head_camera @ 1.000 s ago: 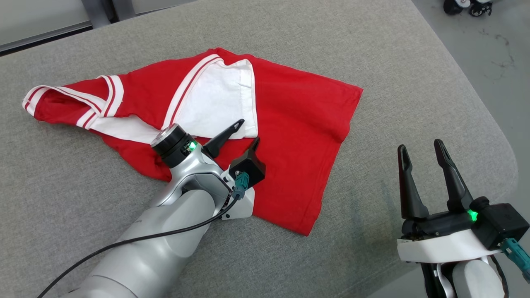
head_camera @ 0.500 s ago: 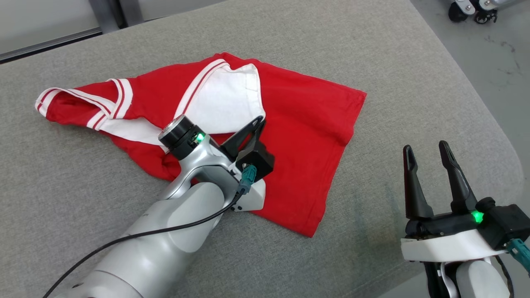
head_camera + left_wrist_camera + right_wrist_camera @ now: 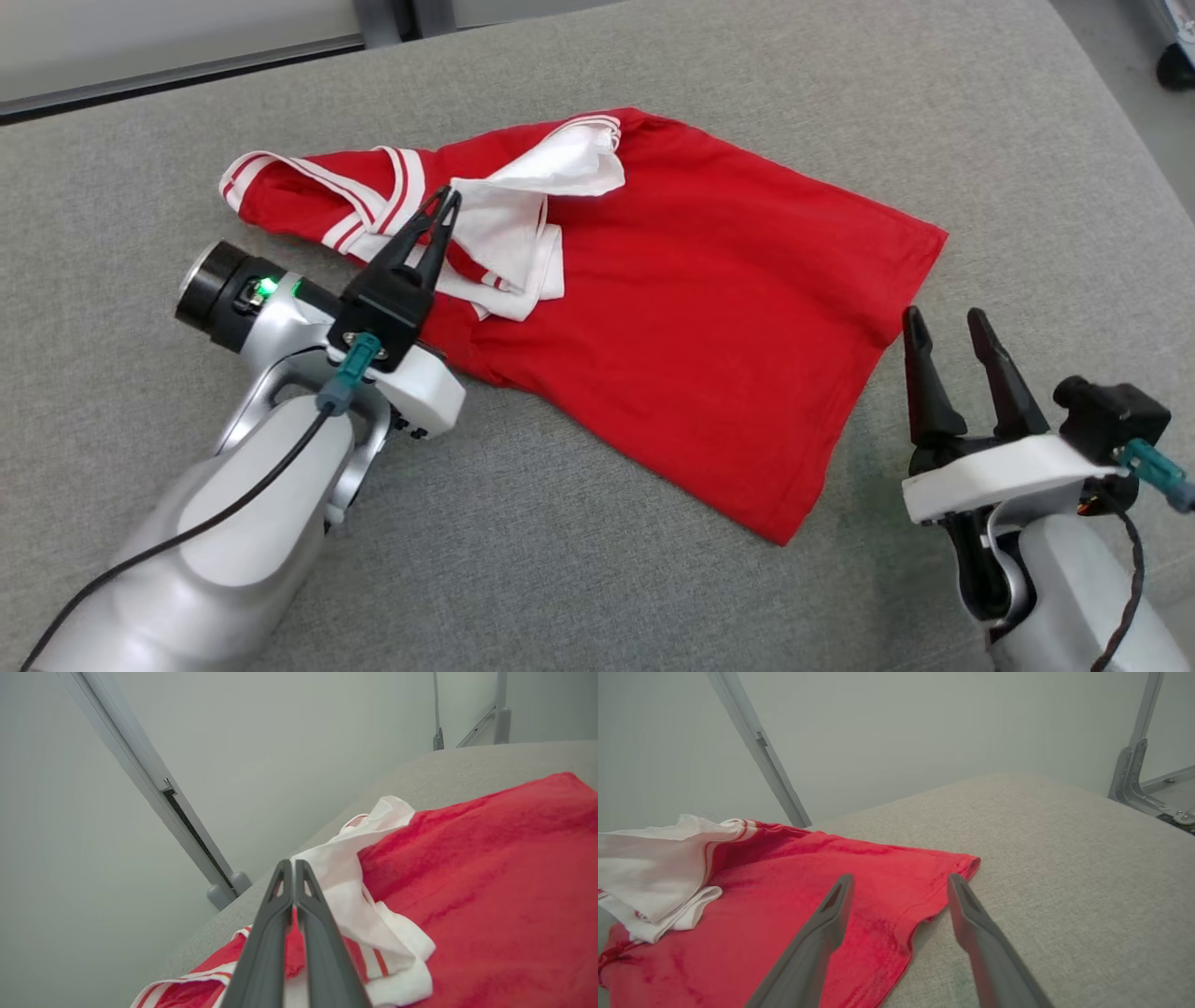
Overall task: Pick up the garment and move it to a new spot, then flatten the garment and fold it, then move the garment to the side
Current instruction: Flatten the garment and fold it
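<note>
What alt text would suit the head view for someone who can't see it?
A red garment with white trim lies on a grey fabric table. The left gripper is shut on its bunched white edge; the right gripper stands open nearby.

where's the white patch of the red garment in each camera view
head view: white patch upper middle, at the left gripper's tip.
left wrist view: centre, right of that gripper.
right wrist view: far left edge.
shared landmark: red cloth bordering its right side.
</note>
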Motion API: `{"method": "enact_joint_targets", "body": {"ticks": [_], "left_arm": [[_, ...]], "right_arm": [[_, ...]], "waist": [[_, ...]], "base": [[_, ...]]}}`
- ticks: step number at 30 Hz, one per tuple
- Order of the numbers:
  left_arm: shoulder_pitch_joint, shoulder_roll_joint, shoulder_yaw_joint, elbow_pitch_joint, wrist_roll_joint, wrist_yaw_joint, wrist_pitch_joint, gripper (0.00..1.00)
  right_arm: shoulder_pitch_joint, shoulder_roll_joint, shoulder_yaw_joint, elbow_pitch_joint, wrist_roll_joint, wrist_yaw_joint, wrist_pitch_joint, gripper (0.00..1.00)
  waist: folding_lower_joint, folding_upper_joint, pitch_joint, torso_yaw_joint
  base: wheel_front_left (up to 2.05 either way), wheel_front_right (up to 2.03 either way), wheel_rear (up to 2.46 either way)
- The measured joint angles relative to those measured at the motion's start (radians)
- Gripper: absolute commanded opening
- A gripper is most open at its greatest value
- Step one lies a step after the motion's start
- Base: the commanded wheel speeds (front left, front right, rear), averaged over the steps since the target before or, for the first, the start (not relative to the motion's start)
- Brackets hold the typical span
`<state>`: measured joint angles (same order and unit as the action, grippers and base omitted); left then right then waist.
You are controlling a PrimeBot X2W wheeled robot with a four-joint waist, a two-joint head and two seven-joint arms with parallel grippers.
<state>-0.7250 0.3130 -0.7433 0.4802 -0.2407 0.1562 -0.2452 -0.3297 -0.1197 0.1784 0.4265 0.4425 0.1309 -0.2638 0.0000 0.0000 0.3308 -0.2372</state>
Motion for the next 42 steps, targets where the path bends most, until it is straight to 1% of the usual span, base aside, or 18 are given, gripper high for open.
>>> {"method": "enact_joint_targets", "body": {"ticks": [4,7,10,15,26,27,28,29,30,32,33,37,40,41,42], "left_arm": [[0.049,0.05,0.02,-0.088,-0.021,0.016,0.032,0.0],[0.072,0.073,0.027,-0.137,-0.03,0.03,0.05,0.0],[0.093,0.093,0.032,-0.178,-0.034,0.045,0.062,0.0],[0.106,0.116,0.035,-0.227,-0.034,0.058,0.084,0.0],[0.107,0.138,0.026,-0.283,-0.03,0.074,0.113,0.0],[0.107,0.139,0.024,-0.286,-0.03,0.074,0.117,0.0],[0.107,0.141,0.023,-0.288,-0.03,0.074,0.119,0.0],[0.106,0.142,0.022,-0.291,-0.028,0.074,0.121,0.0],[0.106,0.144,0.022,-0.293,-0.028,0.074,0.122,0.0],[0.105,0.146,0.02,-0.297,-0.027,0.074,0.123,0.0],[0.105,0.147,0.019,-0.299,-0.026,0.074,0.128,0.0],[0.103,0.151,0.016,-0.303,-0.025,0.075,0.132,0.0],[0.103,0.152,0.014,-0.307,-0.025,0.075,0.135,0.0],[0.102,0.153,0.013,-0.307,-0.025,0.076,0.137,0.0],[0.102,0.155,0.012,-0.308,-0.025,0.078,0.138,0.0]], "right_arm": [[-0.099,-0.052,0.052,0.111,0.134,0.0,0.03,1.0],[-0.145,-0.083,0.055,0.158,0.22,0.0,0.047,1.0],[-0.183,-0.113,0.057,0.206,0.27,0.0,0.062,1.0],[-0.227,-0.134,0.064,0.266,0.328,0.0,0.079,1.0],[-0.293,-0.164,0.121,0.322,0.485,0.0,0.09,1.0],[-0.297,-0.164,0.127,0.325,0.499,0.0,0.093,0.97],[-0.302,-0.165,0.134,0.326,0.511,0.0,0.097,0.92],[-0.307,-0.167,0.143,0.327,0.524,0.0,0.098,0.79],[-0.311,-0.17,0.154,0.327,0.533,0.0,0.1,0.69],[-0.316,-0.177,0.167,0.334,0.548,0.0,0.098,0.55],[-0.319,-0.181,0.174,0.337,0.555,0.0,0.095,0.49],[-0.336,-0.189,0.198,0.346,0.584,0.0,0.079,0.43],[-0.347,-0.197,0.216,0.357,0.607,0.0,0.074,0.41],[-0.35,-0.199,0.221,0.359,0.614,0.0,0.069,0.36],[-0.355,-0.203,0.223,0.365,0.617,0.0,0.065,0.34]], "waist": [[0.0,0.0,0.02,0.019],[0.0,0.0,0.036,0.03],[0.0,0.0,0.05,0.038],[0.0,0.0,0.067,0.048],[0.0,0.0,0.097,0.061],[0.0,0.0,0.1,0.063],[0.0,0.0,0.103,0.064],[0.0,0.0,0.105,0.065],[0.0,0.0,0.108,0.066],[0.0,0.0,0.112,0.069],[0.0,0.0,0.113,0.07],[0.0,0.0,0.117,0.075],[0.0,0.0,0.119,0.078],[0.0,0.0,0.12,0.078],[0.0,0.0,0.121,0.079]], "base": [[0.0,0.0,0.0],[0.0,0.0,0.0],[0.0,0.0,0.0],[0.0,0.0,0.0],[0.0,0.0,0.0],[0.0,0.0,0.0],[0.0,0.0,0.0],[0.0,0.0,0.0],[0.0,0.0,0.0],[0.0,0.0,0.0],[0.0,0.0,0.0],[0.0,0.0,0.0],[0.0,0.0,0.0],[0.0,0.0,0.0],[0.0,0.0,0.0]]}}
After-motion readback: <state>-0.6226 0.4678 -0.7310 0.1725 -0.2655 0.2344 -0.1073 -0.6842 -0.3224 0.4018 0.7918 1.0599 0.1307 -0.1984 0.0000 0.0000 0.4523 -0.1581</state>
